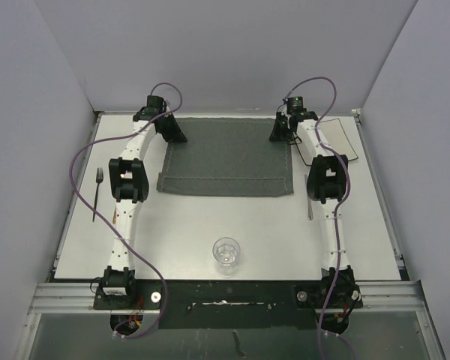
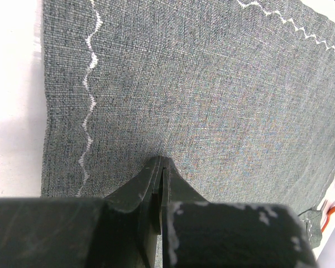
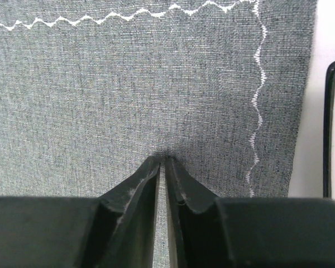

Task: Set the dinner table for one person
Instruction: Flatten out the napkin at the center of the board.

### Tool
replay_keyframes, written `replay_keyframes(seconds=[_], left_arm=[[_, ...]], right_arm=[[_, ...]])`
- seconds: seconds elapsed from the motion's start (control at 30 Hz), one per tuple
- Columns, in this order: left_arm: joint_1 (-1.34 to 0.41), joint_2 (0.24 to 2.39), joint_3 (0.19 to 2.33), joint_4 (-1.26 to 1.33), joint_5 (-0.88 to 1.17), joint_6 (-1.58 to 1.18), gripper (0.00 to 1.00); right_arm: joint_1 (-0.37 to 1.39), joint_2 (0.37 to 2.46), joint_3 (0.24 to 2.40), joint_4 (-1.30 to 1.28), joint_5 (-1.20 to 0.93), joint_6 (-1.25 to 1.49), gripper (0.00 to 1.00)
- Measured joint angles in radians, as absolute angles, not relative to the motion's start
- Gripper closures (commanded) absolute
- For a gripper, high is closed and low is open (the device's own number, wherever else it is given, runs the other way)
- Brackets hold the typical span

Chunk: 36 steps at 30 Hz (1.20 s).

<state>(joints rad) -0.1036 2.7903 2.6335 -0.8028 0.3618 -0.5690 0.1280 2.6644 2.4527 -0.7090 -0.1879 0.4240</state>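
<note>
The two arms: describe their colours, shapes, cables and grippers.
The left arm and right arm: slim white links joined by black housings, a purple cable looping along each. The left gripper and right gripper: matte black, tapering to narrow tips, scuffed with pale marks.

plate [image 1: 345, 135]: partly behind right arm [image 1: 326, 180] | utensil [image 1: 309, 208]: too small to identify | dinner table [image 2: 14, 111]: cut off at edge
</note>
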Motion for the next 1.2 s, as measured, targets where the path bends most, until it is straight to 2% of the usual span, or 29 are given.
replay_keyframes(seconds=[0.07, 0.17, 0.3, 0.43, 0.5, 0.63, 0.83, 0.93, 1.07, 1.2], left_arm=[[-0.103, 2.79, 2.634, -0.803, 0.367, -0.569, 0.98], [-0.101, 2.79, 2.634, -0.803, 0.376, -0.568, 0.87], [-0.097, 2.773, 2.6, -0.776, 0.413, -0.566, 0.76], [-0.088, 2.712, 2.48, -0.708, 0.495, -0.568, 0.72], [-0.084, 2.68, 2.421, -0.691, 0.515, -0.569, 0.72], [-0.075, 2.606, 2.329, -0.689, 0.56, -0.578, 0.72], [-0.056, 2.344, 2.073, -0.678, 0.588, -0.559, 0.7], [-0.046, 2.193, 1.947, -0.683, 0.583, -0.538, 0.7], [-0.042, 2.088, 1.908, -0.761, 0.509, -0.501, 0.71], [-0.042, 2.05, 1.868, -0.857, 0.388, -0.469, 0.74]], right_arm=[[0.125, 2.662, 2.45, -0.708, -0.196, 0.424, 0.73], [0.123, 2.654, 2.445, -0.709, -0.205, 0.421, 0.61], [0.119, 2.621, 2.43, -0.733, -0.232, 0.407, 0.52], [0.105, 2.54, 2.419, -0.772, -0.257, 0.394, 0.44], [0.103, 2.479, 2.416, -0.789, -0.262, 0.384, 0.45], [0.09, 2.306, 2.379, -0.839, -0.253, 0.361, 0.55], [0.063, 1.998, 2.011, -0.885, -0.246, 0.319, 0.56], [0.054, 1.952, 1.835, -0.908, -0.239, 0.292, 0.56], [0.051, 1.949, 1.631, -0.934, -0.216, 0.271, 0.56], [0.052, 1.948, 1.542, -0.956, -0.201, 0.269, 0.58]])
